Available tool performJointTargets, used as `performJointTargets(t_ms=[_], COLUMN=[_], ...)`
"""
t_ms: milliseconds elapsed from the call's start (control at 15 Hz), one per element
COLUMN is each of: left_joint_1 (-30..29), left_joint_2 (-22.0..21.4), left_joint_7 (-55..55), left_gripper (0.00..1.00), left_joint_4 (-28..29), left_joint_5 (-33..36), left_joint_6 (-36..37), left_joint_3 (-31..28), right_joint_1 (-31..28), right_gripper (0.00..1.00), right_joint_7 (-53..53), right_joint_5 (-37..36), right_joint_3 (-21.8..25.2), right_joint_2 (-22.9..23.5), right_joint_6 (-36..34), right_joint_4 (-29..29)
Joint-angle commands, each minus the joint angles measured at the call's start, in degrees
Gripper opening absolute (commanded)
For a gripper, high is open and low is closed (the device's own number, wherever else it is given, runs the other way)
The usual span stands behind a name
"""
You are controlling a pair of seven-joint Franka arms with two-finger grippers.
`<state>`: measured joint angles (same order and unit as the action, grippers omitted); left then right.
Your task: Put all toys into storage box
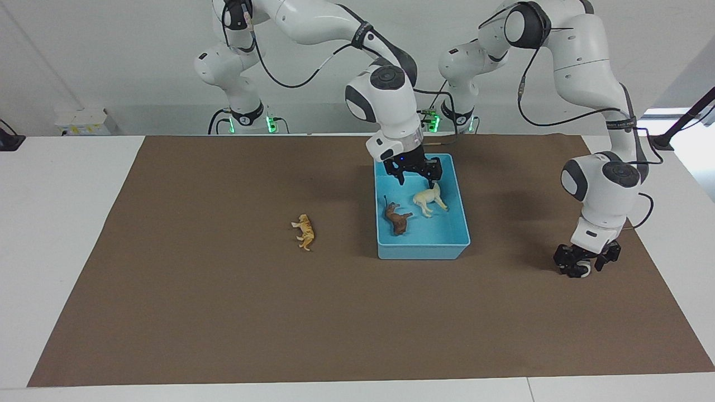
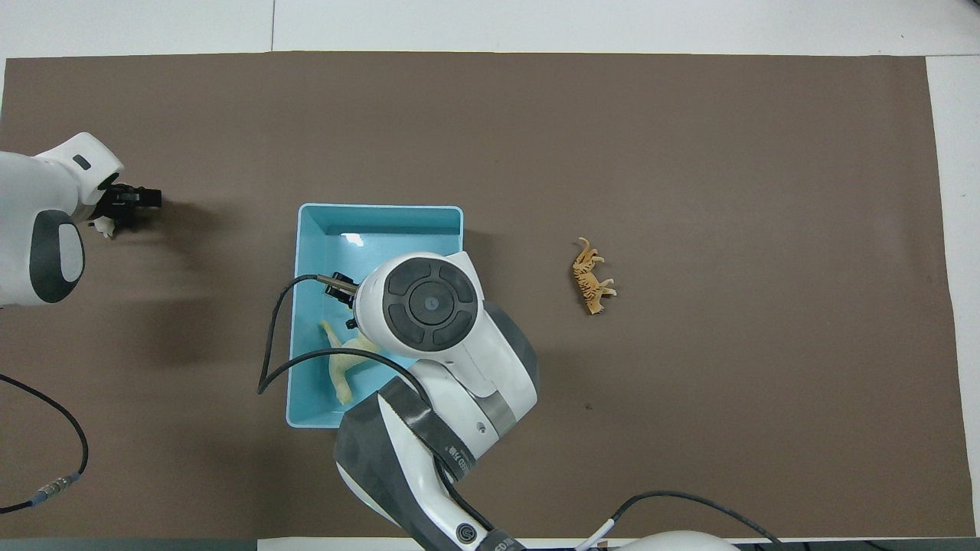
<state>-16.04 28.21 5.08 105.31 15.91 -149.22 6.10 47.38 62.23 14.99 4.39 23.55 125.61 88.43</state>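
The light blue storage box point(image 1: 423, 250) stands mid-table. In it lie the cream-white horse point(image 1: 429, 199) and the dark brown toy point(image 1: 395, 216). My right gripper point(image 1: 417, 174) hangs open and empty over the middle of the box. In the overhead view the horse point(image 2: 344, 367) shows in the box point(image 2: 379, 208); the brown toy is hidden under my right arm. The tan-orange toy point(image 1: 305, 231) point(image 2: 591, 275) lies on the mat toward the right arm's end. My left gripper point(image 1: 584, 267) point(image 2: 122, 210) is low on the mat, open around the black-and-white panda point(image 1: 581, 271) point(image 2: 105, 226).
A brown mat point(image 1: 223, 312) covers the white table. A black cable point(image 2: 53, 428) hangs above the mat at the left arm's end. A black stand point(image 1: 678, 125) reaches in at the table edge there.
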Motion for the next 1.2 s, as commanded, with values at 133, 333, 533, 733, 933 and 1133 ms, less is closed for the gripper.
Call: performJointTargets(t_ms=[133, 333, 533, 733, 933, 1133], left_joint_1=[-0.13, 0.31, 3.72, 8.21, 11.37, 19.61], left_joint_2=[0.53, 0.61, 1.93, 0.45, -5.34, -10.19], left_joint_7=[-0.25, -2.53, -6.47, -15.25, -26.92, -40.71], left_gripper=[0.32, 0.22, 0.22, 0.23, 0.23, 0.23], left_joint_4=[-0.99, -3.60, -13.35, -19.51, -19.98, -17.86], left_joint_5=[0.70, 0.52, 0.44, -2.88, -13.69, -14.85], left_joint_6=[2.44, 6.20, 19.27, 33.33, 40.23, 48.22], left_joint_3=[-0.13, -0.13, -0.13, 0.14, 0.40, 0.66], right_joint_1=[-7.99, -14.39, -18.37, -19.96, -19.52, -19.52], right_gripper=[1.00, 1.00, 1.00, 1.00, 1.00, 1.00], right_joint_7=[-9.26, -28.58, -41.10, -44.03, -45.44, -50.09], right_joint_5=[-10.40, -11.39, -12.43, -14.02, -14.11, -14.11], right_joint_3=[0.26, 0.53, 0.62, 0.53, 0.44, 0.44], right_joint_2=[-2.54, -5.00, -7.72, -7.73, -7.29, -7.73], right_joint_6=[-9.76, -6.46, 3.90, 8.68, 11.14, 11.49], right_joint_4=[-1.42, 7.16, 19.20, 23.89, 26.52, 29.43])
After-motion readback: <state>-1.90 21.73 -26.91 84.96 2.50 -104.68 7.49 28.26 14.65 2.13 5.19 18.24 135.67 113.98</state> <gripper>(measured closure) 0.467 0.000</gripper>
